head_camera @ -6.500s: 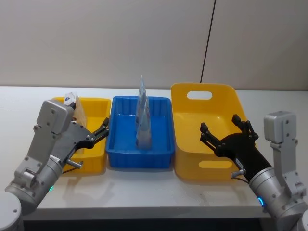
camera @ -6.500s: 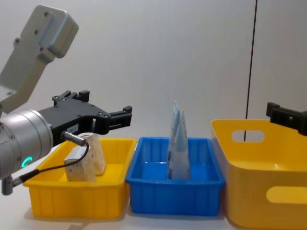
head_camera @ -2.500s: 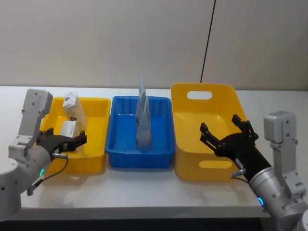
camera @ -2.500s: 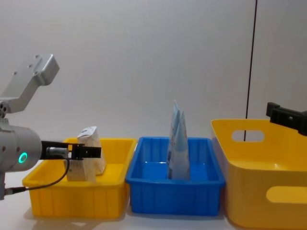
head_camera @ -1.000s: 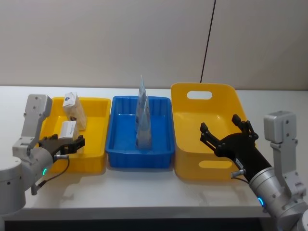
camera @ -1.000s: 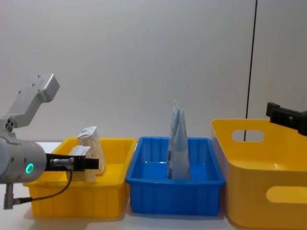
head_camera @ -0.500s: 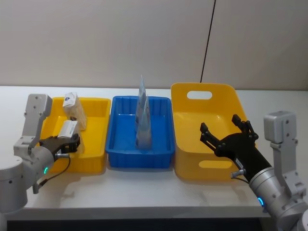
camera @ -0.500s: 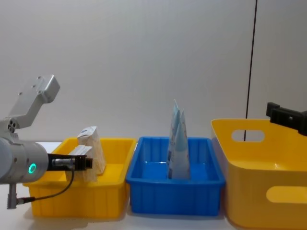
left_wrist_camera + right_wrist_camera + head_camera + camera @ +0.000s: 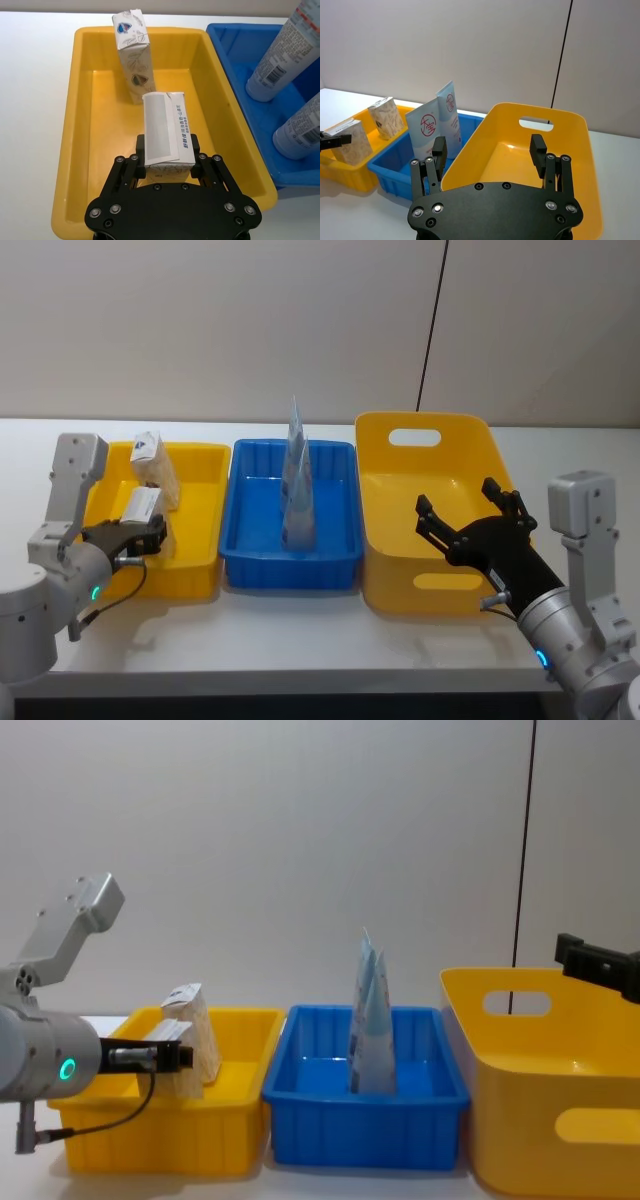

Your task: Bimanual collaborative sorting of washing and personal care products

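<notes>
At the lower left of the head view, the left gripper (image 9: 142, 536) reaches over the near end of the small yellow bin (image 9: 200, 570). Its jaws are closed on a small cream pack (image 9: 141, 505), gripping it by its lower end. The left wrist view shows the pack (image 9: 165, 127) tilted, with a plain white face turned up and a line of print down 1 edge. From the chest view the pack (image 9: 170, 1031) sits at about rim height. Whether it touches the bin floor cannot be told.

A patterned cream pack (image 9: 155, 464) stands upright at the far end of the same bin, apart from the held one.

At the centre of the head view, 2 pale blue-white tubes (image 9: 297, 485) stand upright and close together in the blue bin (image 9: 290, 570), their pointed ends up. This bin sits just beside the small yellow one.

At the lower right, the right gripper (image 9: 462, 504) hangs over the near rim of the large yellow bin (image 9: 398, 592). Its jaws are spread wide and hold nothing. In the right wrist view they frame the bin's bare inside.

All 3 bins stand in a row on the white table (image 9: 300, 640).
</notes>
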### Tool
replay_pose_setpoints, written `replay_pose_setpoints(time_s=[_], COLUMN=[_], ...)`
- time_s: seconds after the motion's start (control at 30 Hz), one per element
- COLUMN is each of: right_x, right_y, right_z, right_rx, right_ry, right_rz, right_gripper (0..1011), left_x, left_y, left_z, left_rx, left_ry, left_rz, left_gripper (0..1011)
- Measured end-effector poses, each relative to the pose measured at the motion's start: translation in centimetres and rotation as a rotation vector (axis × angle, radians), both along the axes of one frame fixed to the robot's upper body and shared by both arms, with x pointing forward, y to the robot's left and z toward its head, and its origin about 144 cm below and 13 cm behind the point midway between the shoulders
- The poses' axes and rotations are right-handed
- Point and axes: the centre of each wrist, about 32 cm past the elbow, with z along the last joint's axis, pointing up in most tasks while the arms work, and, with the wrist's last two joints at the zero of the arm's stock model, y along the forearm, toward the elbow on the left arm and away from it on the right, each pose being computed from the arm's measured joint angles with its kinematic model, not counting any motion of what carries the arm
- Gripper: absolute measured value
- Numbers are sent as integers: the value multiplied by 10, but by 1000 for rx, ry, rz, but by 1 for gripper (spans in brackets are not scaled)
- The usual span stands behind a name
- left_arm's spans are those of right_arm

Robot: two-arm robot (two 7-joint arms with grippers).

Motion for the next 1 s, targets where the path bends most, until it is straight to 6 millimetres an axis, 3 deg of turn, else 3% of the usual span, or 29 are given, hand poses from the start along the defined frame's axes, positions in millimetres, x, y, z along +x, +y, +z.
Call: replay_pose_setpoints(time_s=[0.4, 1.0], right_x=[0, 0], right_y=[0, 0], right_z=[0, 0], right_rx=[0, 0], right_ry=[0, 0], right_rz=[0, 0], right_gripper=[1000, 1000], left_x=[-10, -32], left_y=[7, 37], left_z=[16, 51], left_rx=[12, 68], left_ry=[-96, -280], left_rz=[-40, -238], left_gripper=[425, 424])
